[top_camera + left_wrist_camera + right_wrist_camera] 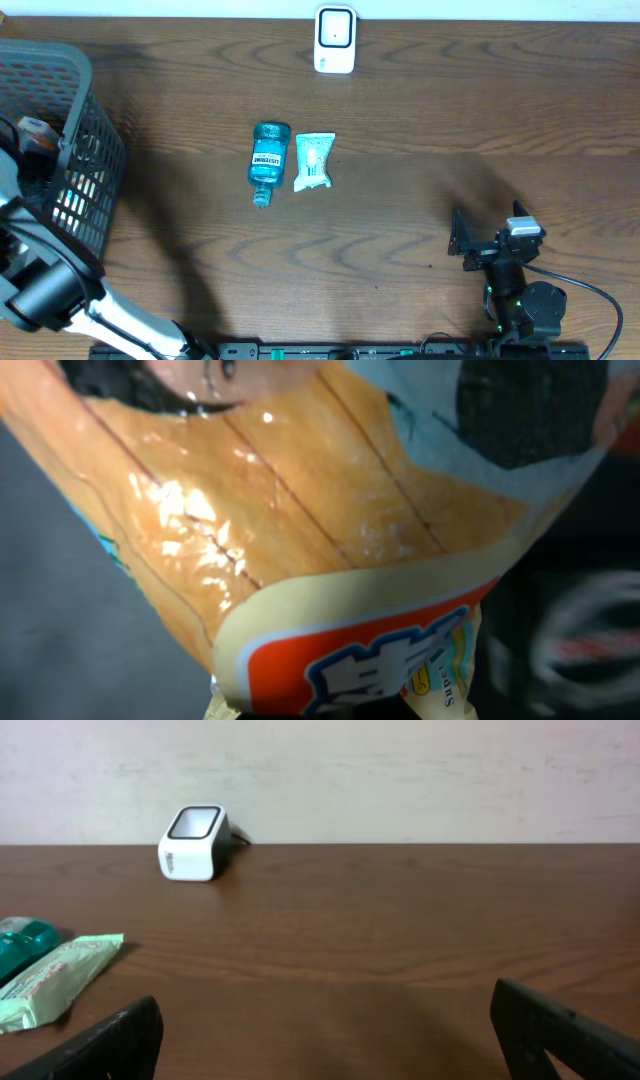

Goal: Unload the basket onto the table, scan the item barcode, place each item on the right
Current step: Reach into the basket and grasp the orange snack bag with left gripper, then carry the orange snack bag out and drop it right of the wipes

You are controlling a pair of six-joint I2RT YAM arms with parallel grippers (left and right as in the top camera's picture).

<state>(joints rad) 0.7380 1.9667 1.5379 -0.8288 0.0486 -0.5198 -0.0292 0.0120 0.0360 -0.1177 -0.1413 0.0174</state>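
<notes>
At the far left of the table point(450, 120), your left arm point(50, 290) reaches over the rim into the mesh basket point(95, 150), and the left gripper is hidden down inside it from above. Its wrist view is filled by a glossy snack packet point(330, 530), tan film with an orange-red label, so that is where the task's thing is: in the basket, right up against the tool. The fingers are pressed together; they do not show themselves, but with the film this close I judge that they are pinching the packet (its long axis and the barcode side cannot be told from here). Moving right, a blue mouthwash bottle point(268, 160) and a green pouch point(313, 160) lie side by side, just apart, both lengthwise toward the far edge. Beyond them, near the far edge, stands the white scanner point(334, 40), its dark window tilted up toward your side. That is the relation your move turns on: the scanner lies well to the right of the basket and farther away, so the packet must be lifted clear of the rim and carried across over the two lying items. At the right, the right gripper point(325, 1035) is held raised near the front edge, fingers spread wide and empty, aimed toward the scanner.
</notes>
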